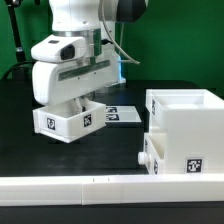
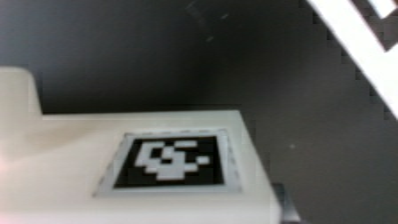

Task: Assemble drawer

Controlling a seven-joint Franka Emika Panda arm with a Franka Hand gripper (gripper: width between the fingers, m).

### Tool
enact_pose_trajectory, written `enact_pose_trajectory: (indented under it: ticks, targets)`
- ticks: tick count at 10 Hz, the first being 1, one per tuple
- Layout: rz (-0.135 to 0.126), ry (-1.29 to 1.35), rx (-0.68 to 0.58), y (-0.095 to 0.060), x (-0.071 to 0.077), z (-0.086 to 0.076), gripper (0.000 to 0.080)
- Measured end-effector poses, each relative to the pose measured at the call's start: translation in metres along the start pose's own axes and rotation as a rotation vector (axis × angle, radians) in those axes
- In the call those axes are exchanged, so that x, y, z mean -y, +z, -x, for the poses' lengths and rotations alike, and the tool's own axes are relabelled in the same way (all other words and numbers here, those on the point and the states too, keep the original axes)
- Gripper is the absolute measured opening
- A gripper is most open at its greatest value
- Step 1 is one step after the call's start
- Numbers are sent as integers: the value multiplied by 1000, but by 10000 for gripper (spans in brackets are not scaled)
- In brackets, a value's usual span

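Along the near edge of the counter [image 1: 120,150]: a long low white rail [image 1: 100,186], stretched nearly from side to side.

Just behind it, toward the near corner on the exterior view's right: the housing [image 1: 190,125], big and boxy, hollow at the top, one tag on the near face. Low against its side turned to the exterior view's left: a seated tray [image 1: 156,150], knob [image 1: 143,158] pointing outward. Depth of seating impossible to tell.

Farther back, toward the edge on the exterior view's left: the loose tray [image 1: 68,122], tags on both visible faces, directly under the gripper [image 1: 76,100]. Fingertips partly hidden by the tray's wall, but gripper nearly closed and clamped on it. Judging by the hand set right down over the rim, a hold on that wall. Lifted or resting on the counter: cannot tell.

In the wrist view: a white tray face with a tag [image 2: 173,160] close beneath, dark counter past it.

Beyond the loose tray, toward the far edge: the marker board [image 1: 122,115], flat, one end covered by the tray's corner.

Deciding relation: housing well apart from the gripper, closer to the near edge and off toward the exterior view's right, occupied side facing back at the loose tray. Likely calls for carrying the loose tray that way, long axis lined up with a free slot, knob end trailing. A judgement only, with the free slot itself not clearly seen.
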State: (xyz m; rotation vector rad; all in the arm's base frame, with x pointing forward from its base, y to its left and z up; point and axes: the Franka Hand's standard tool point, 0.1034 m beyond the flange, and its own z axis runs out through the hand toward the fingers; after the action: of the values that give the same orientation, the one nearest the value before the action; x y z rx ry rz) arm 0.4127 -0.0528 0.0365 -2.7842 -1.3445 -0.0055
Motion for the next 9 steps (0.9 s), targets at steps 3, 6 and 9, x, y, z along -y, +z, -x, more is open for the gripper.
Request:
enact_pose_trajectory:
  ticks: [3,6,9]
  targets:
    - [22,-272,6,-19,-33,-20,42]
    - [26,-450,19,-19,-36,-19,42]
    - [32,-584,19,-20,-49,-24,42]
